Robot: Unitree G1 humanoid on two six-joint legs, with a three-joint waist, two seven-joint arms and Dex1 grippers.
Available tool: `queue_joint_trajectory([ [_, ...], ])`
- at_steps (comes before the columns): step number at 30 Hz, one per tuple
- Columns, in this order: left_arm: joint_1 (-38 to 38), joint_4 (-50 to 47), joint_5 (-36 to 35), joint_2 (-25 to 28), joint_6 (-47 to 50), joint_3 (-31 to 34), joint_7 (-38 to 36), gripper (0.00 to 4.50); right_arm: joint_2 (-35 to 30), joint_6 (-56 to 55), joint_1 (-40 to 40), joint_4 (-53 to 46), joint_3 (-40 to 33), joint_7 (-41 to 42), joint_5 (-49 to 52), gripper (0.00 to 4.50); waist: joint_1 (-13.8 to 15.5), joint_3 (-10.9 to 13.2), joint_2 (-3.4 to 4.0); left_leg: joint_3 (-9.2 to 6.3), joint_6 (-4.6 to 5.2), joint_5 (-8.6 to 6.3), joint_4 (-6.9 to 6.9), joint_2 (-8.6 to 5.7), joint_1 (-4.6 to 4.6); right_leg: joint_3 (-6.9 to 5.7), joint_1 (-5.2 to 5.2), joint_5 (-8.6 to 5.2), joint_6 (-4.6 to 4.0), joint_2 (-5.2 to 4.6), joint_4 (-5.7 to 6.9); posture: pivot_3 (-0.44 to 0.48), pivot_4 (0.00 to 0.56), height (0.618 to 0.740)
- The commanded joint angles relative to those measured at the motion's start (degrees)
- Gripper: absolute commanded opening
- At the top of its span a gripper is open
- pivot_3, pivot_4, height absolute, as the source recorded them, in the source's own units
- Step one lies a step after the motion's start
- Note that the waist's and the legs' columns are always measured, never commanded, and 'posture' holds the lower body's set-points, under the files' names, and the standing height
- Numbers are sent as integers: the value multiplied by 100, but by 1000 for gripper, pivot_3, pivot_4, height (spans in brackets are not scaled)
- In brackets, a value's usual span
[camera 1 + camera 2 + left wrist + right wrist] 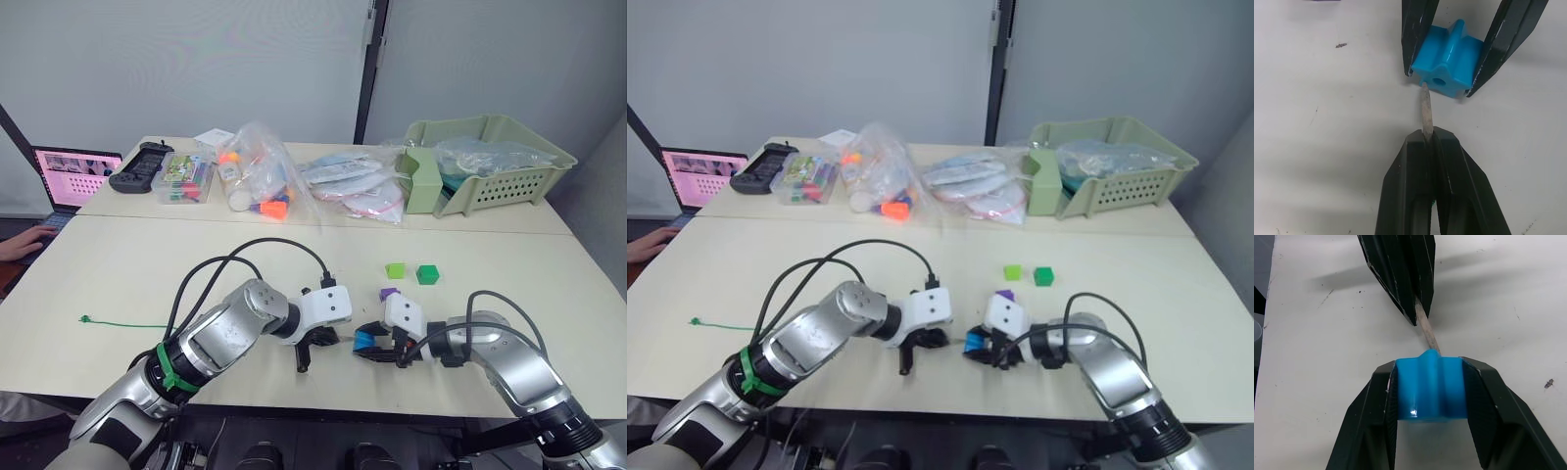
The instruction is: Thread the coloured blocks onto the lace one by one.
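- Step in hand, as we judge it: the bright blue block (1448,68) is being threaded. The lace's stiff pale tip (1425,111) sits at the mouth of the block's hole, just off its left edge, and is not visibly through.
- Left gripper (1428,139): fingers pinched tight on the tip, a short stub sticking out toward the block.
- Right gripper (1431,382): fingers clamped on two opposite faces of the blue block, holding it near the table's front edge.
- Next move, our judgement: nudge the tip slightly to centre on the hole, then push it straight along the bore. The stub is short, so we expect a re-grip once it emerges on the far side.
- The left wrist view gives us the hole itself and the tip's offset from it. The right wrist view hides the hole behind the block's top and shows only the tip meeting the far face.
- The left eye view adds the wider table: the lime green block (394,269) and the dark green block (426,275) at about 1 o'clock from the grippers, a purple block (388,293) just behind the right gripper, and the lace's green tail (122,325) lying at 9 o'clock, well apart.
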Motion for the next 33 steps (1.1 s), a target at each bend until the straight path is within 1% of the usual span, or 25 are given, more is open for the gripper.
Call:
queue_joint_trajectory([
  [1,-141,-159,-51,-91,-36,-26,-33,0,36,84,17,-134,93,-22,-9,1374,0,0,0,0,0,0,0,0,0,0,0,0,0,0,0,0,150,740],
  [13,-167,-250,-107,59,74,-30,-143,0,16,89,41,-88,89,-44,-51,1374,-2,0,0,0,0,0,0,1,1,0,0,0,0,0,0,0,150,740],
  [29,-154,-297,-97,-4,10,5,-99,0,36,100,-7,-76,127,-32,-45,1374,-2,0,0,0,0,0,0,0,1,0,0,0,0,1,0,0,150,740],
  [33,-99,-366,-164,48,4,111,-130,0,27,81,27,-65,145,-30,-62,1374,-1,0,0,0,0,0,0,1,1,0,0,0,0,0,0,0,150,740],
])
